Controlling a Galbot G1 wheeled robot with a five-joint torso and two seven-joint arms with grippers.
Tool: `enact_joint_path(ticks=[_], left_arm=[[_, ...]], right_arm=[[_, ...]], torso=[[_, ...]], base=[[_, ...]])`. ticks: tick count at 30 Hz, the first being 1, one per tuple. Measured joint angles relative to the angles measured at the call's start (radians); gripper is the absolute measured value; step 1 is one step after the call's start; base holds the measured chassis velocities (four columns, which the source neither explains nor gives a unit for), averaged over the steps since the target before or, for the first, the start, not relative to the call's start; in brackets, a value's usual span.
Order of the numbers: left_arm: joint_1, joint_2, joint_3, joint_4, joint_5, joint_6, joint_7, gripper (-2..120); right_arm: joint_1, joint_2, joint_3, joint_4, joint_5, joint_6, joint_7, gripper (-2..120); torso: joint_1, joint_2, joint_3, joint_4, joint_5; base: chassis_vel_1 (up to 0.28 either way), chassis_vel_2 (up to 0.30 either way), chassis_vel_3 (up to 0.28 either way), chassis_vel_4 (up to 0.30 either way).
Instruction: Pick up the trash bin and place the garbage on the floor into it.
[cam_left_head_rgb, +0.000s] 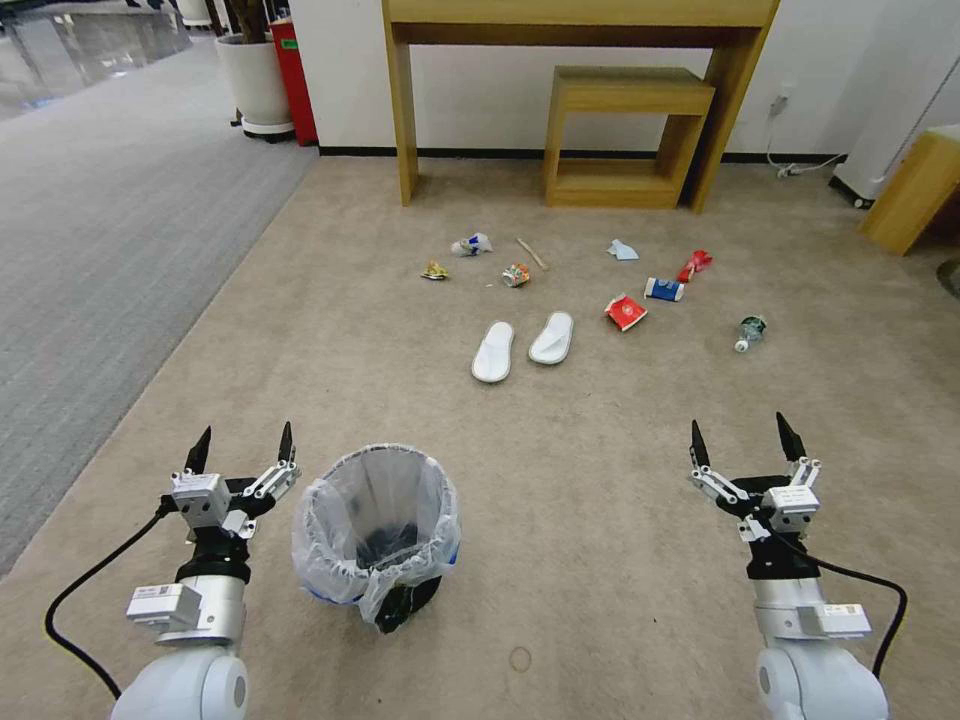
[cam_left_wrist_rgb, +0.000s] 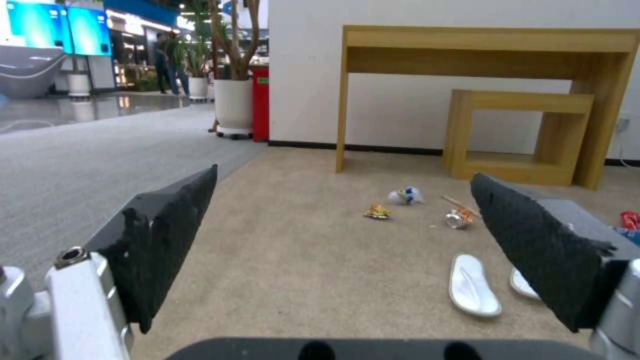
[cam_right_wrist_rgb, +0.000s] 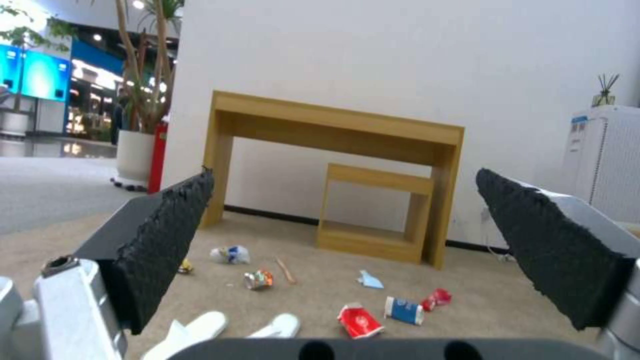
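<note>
The trash bin (cam_left_head_rgb: 376, 535), small, black and lined with a translucent white bag, stands upright on the beige floor (cam_left_head_rgb: 560, 480) just right of my left gripper (cam_left_head_rgb: 243, 443). That gripper is open and holds nothing. My right gripper (cam_left_head_rgb: 748, 440) hovers open and bare at the near right. Farther ahead the garbage lies scattered: two white slippers (cam_left_head_rgb: 494, 351) (cam_left_head_rgb: 552, 337), a red packet (cam_left_head_rgb: 625, 312), a blue-white cup (cam_left_head_rgb: 664, 289), another red wrapper (cam_left_head_rgb: 695, 264), a green-label bottle (cam_left_head_rgb: 750, 331), a wooden stick (cam_left_head_rgb: 532, 253), a pale blue tissue (cam_left_head_rgb: 622, 250) and small wrappers (cam_left_head_rgb: 515, 275) (cam_left_head_rgb: 434, 271) (cam_left_head_rgb: 471, 244).
A tall wooden desk (cam_left_head_rgb: 580, 25) with a low shelf unit (cam_left_head_rgb: 620, 135) under it stands against the far wall. Grey ribbed carpet (cam_left_head_rgb: 90, 230) runs along the left. A white planter (cam_left_head_rgb: 255, 80) and red box (cam_left_head_rgb: 295, 80) sit far left; a wooden cabinet (cam_left_head_rgb: 915, 190) stands right.
</note>
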Motion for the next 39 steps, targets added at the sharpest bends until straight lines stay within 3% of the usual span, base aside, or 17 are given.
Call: enact_joint_path(ticks=[9, 18, 19, 20, 23, 27, 29, 30, 39], left_arm=[[-0.002, 0.01, -0.006, 0.005, 0.006, 0.004, 0.001, 100], [0.0, 0.022, -0.013, -0.019, 0.006, 0.068, 0.001, 100], [0.004, 0.029, -0.019, -0.03, 0.002, 0.121, 0.0, 100], [0.004, 0.029, -0.019, -0.03, 0.002, 0.121, 0.0, 100], [0.028, 0.052, -0.007, -0.068, -0.005, 0.264, -0.012, 100], [0.049, 0.076, 0.016, -0.085, 0.031, 0.344, -0.03, 100], [0.05, 0.079, 0.017, -0.086, 0.034, 0.348, -0.032, 100], [0.063, 0.114, 0.026, -0.088, 0.063, 0.399, -0.057, 100], [0.098, 0.237, 0.03, -0.067, 0.046, 0.582, -0.17, 100]], right_arm=[[0.008, -0.011, -0.002, -0.002, 0.006, 0.001, 0.005, 100], [0.012, -0.018, -0.003, -0.005, 0.002, -0.011, 0.011, 100], [0.013, -0.018, -0.003, -0.006, -0.001, -0.012, 0.011, 100], [0.013, -0.018, -0.003, -0.006, -0.001, -0.012, 0.011, 100], [0.018, -0.022, -0.003, -0.007, -0.001, -0.013, 0.013, 100], [0.02, -0.038, -0.006, -0.016, 0.003, -0.006, 0.014, 100], [0.021, -0.038, -0.006, -0.017, 0.003, -0.006, 0.014, 100], [0.024, -0.043, -0.008, -0.021, 0.004, -0.005, 0.014, 100], [0.024, -0.048, -0.008, -0.022, 0.006, -0.006, 0.014, 100]], torso=[[0.0, 0.0, 0.0, 0.0001, 0.0], [0.0, 0.0, 0.0, 0.0001, 0.0001], [0.0, 0.0, 0.0, 0.0, 0.0], [0.0, 0.0, 0.0, 0.0, 0.0], [0.0, 0.0, 0.0, 0.0001, 0.0], [0.0, 0.0, 0.0, 0.0001, 0.0001], [0.0, 0.0, 0.0, 0.0001, 0.0001], [0.0, 0.0, 0.0, 0.0001, -0.0001], [0.0, 0.0, 0.0, 0.0001, -0.0001]], base=[[-0.091, 0.093, 0.084, -0.095], [0.0, 0.0, 0.0, 0.0], [0.0, 0.0, 0.0, 0.0], [0.0, 0.0, 0.0, 0.0], [0.0, 0.0, 0.0, 0.0], [0.0, 0.0, 0.0, 0.0], [0.0, 0.0, 0.0, 0.0], [0.0, 0.0, 0.0, 0.0], [0.0, 0.0, 0.0, 0.0]])
